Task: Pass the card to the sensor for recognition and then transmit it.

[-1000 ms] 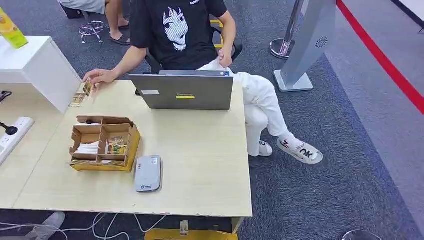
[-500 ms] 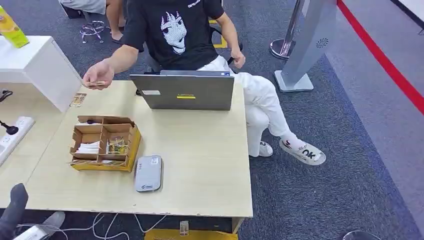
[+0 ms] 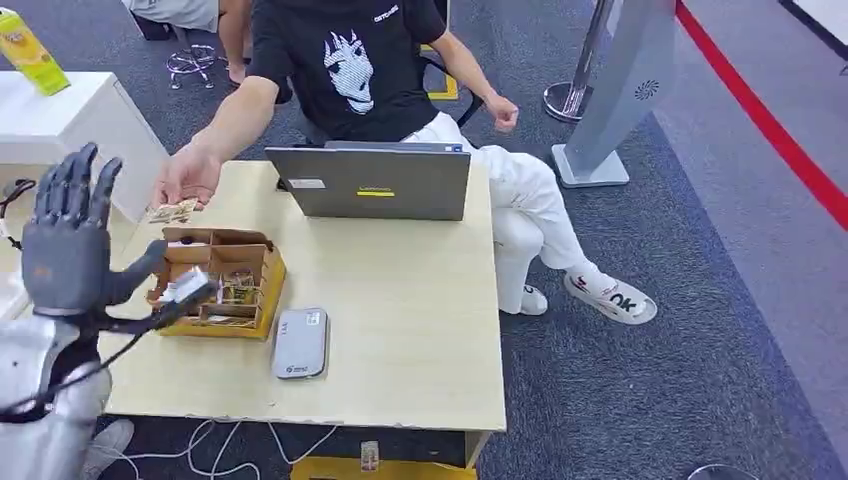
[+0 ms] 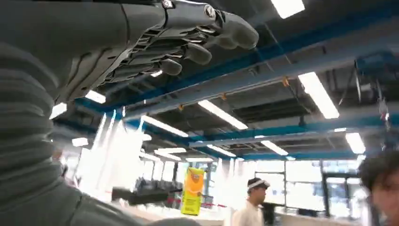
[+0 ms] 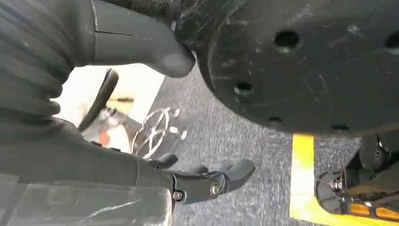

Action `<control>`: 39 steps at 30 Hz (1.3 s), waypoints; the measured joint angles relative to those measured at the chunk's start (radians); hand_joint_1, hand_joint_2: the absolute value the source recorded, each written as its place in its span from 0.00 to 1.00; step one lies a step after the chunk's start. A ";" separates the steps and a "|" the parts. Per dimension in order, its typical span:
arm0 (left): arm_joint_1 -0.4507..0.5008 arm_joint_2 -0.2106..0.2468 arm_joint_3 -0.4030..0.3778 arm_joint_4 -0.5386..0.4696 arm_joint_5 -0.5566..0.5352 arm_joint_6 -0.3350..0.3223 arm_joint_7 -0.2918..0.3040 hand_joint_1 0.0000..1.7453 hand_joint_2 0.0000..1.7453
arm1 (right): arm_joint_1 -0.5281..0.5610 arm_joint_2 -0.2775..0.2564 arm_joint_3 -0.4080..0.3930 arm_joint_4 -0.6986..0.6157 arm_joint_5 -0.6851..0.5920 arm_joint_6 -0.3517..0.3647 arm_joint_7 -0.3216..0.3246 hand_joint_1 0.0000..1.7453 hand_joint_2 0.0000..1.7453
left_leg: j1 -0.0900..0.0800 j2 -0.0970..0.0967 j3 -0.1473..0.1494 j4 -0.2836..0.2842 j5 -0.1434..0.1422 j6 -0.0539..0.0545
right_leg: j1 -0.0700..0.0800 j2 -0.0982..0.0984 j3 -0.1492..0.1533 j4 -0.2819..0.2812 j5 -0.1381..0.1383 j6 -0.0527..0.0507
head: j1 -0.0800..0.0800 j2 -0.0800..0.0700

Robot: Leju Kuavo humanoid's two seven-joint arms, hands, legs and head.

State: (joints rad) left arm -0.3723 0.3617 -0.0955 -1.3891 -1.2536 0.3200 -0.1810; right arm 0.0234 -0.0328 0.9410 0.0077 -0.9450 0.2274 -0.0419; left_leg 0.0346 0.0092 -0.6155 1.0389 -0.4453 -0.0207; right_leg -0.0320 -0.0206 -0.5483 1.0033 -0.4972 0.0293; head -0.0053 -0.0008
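Observation:
My left hand point(image 3: 68, 245) is raised over the table's left edge, fingers spread upward, holding nothing. In the left wrist view its dark fingers point(image 4: 188, 47) stand apart against the ceiling. A seated person's hand point(image 3: 190, 175) reaches over the far left of the table with a small card point(image 3: 174, 211) at its fingertips, beyond my left hand and apart from it. The grey card sensor point(image 3: 300, 343) lies flat on the table near the front. My right hand point(image 5: 141, 117) hangs low over the carpet, thumb and fingers apart, with nothing in it.
A cardboard organiser box point(image 3: 262, 285) with small items stands left of the sensor. A grey laptop point(image 3: 370, 183) sits at the table's far edge before the person. A white cabinet point(image 3: 70, 120) and cables border the left. Carpet lies to the right.
My left arm has risen into view from below left, hand spread. The person's hand has dropped from mid-air toward the table with the card. The view has shifted slightly.

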 joint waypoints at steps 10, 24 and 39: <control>-0.409 0.032 -0.181 0.654 -0.088 0.072 0.042 0.00 1.00 | -0.007 -0.043 0.050 -0.031 0.013 -0.004 0.021 0.00 1.00 | -0.002 0.016 -0.004 0.001 0.000 0.001 | -0.001 0.017 -0.005 0.000 0.008 0.000 | 0.002 0.000; -0.447 0.029 -0.206 0.867 -0.070 0.297 0.107 0.00 1.00 | -0.007 -0.054 0.075 -0.049 0.013 -0.014 0.027 0.00 1.00 | -0.001 0.016 -0.008 0.000 0.000 0.001 | -0.001 0.017 -0.009 0.000 0.007 0.001 | 0.002 0.000; -0.431 0.029 -0.205 0.881 -0.063 0.333 0.108 0.09 1.00 | -0.007 -0.054 0.078 -0.050 0.011 -0.014 0.027 0.00 1.00 | -0.001 0.016 -0.009 0.000 0.000 0.001 | -0.001 0.017 -0.010 0.000 0.007 0.001 | 0.002 0.000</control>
State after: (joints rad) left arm -0.8036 0.3902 -0.3002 -0.5085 -1.3161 0.6529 -0.0725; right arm 0.0165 -0.0870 1.0185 -0.0420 -0.9342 0.2132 -0.0149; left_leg 0.0333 0.0255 -0.6243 1.0391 -0.4449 -0.0201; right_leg -0.0326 -0.0040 -0.5582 1.0034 -0.4902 0.0300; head -0.0038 -0.0004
